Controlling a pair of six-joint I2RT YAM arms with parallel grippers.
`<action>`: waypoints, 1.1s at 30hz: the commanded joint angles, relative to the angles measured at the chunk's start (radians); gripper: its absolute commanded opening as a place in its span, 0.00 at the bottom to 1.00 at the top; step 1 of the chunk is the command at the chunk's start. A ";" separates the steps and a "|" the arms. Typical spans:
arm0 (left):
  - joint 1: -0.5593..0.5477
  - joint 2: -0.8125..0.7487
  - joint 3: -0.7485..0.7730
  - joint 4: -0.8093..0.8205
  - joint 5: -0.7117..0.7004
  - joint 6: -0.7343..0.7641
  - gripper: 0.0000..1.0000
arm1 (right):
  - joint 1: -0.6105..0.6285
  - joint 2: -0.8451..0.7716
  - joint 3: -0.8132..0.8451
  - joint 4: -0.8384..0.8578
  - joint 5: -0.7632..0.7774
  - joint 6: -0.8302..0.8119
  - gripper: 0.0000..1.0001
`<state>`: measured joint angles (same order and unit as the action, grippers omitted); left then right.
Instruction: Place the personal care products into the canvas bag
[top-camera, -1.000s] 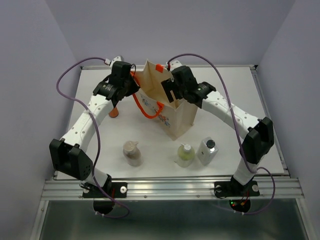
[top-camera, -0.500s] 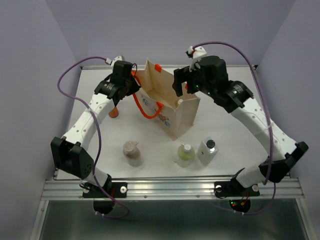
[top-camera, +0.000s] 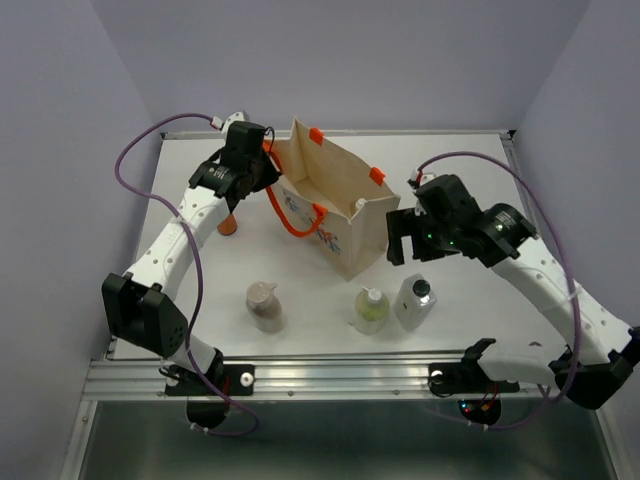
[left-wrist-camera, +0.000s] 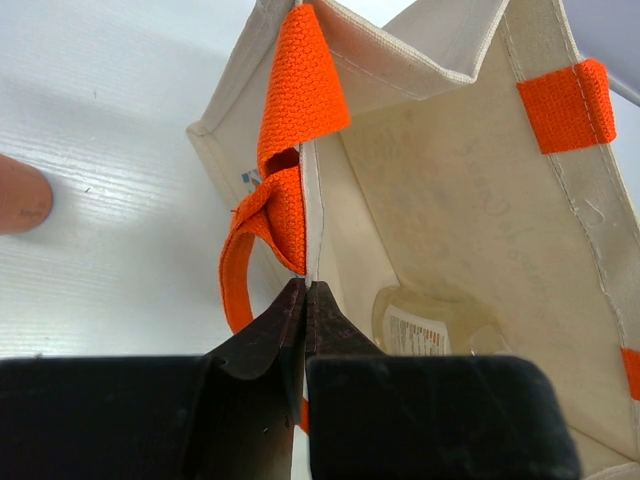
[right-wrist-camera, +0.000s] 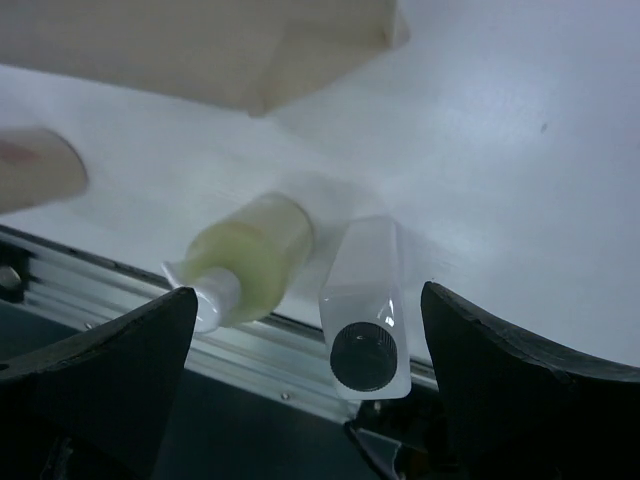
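Right fingers (right-wrist-camera: 110, 370) are hanging open over the whitish bottle (right-wrist-camera: 365, 300), probably light and slick, best pinched mid-body; left fingers (left-wrist-camera: 280, 335) are clamping the canvas bag (left-wrist-camera: 450, 200) by its floppy rim.

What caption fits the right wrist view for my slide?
Open right gripper framing the whitish bottle and pale green bottle, canvas bag corner beyond.
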<state>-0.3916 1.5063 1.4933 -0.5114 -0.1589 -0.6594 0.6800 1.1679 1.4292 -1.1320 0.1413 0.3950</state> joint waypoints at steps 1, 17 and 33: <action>0.000 -0.006 0.044 0.034 -0.045 0.014 0.00 | -0.008 0.009 -0.102 -0.051 -0.117 0.024 1.00; -0.001 -0.023 0.044 0.037 -0.024 0.020 0.00 | -0.008 0.050 -0.377 -0.087 -0.047 0.067 0.79; -0.004 -0.001 0.056 0.030 -0.005 0.029 0.00 | -0.008 0.142 0.428 -0.120 -0.006 -0.128 0.01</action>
<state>-0.3920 1.5066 1.4940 -0.5053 -0.1501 -0.6544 0.6746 1.2907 1.5997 -1.3342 0.2047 0.3901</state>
